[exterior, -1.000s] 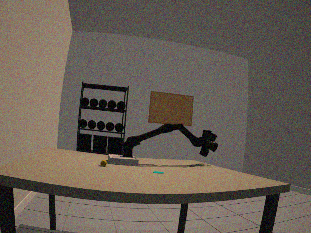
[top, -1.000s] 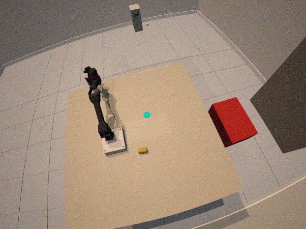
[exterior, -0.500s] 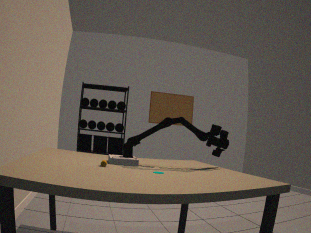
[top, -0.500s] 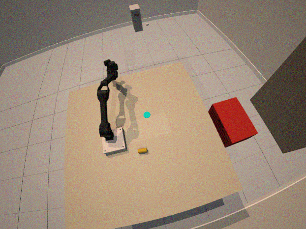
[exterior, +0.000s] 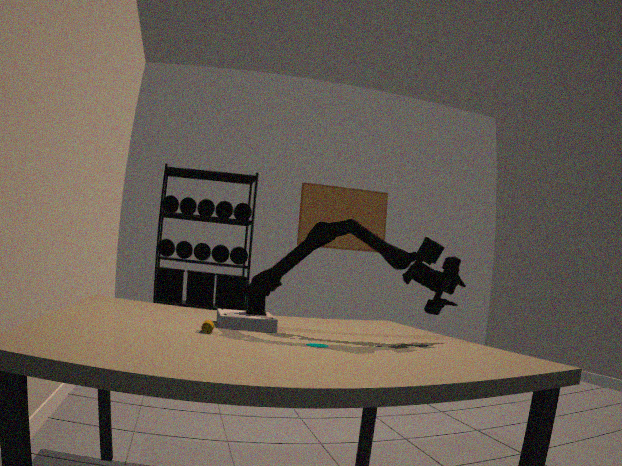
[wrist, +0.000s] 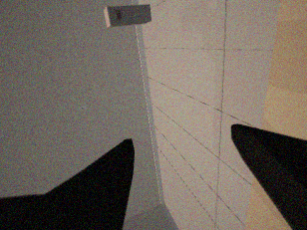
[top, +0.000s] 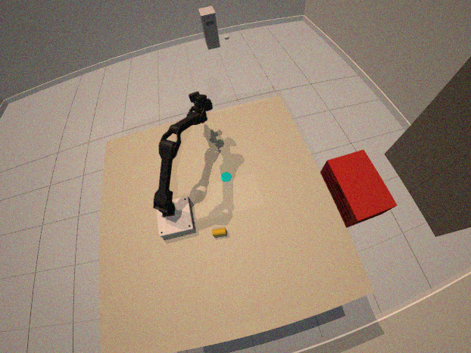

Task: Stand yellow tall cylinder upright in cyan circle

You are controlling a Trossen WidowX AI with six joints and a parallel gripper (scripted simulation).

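The yellow cylinder lies on its side on the table, just right of the arm's white base plate. The cyan circle is a flat mark near the table's middle, with nothing on it. My gripper is raised high above the far part of the table, well away from both. Its fingers are open with nothing between them; the wrist view shows the floor, the wall, the grey post and part of the table.
A red box stands on the floor right of the table. A grey post stands at the far wall. A dark shelf rack and a brown board are at the back wall.
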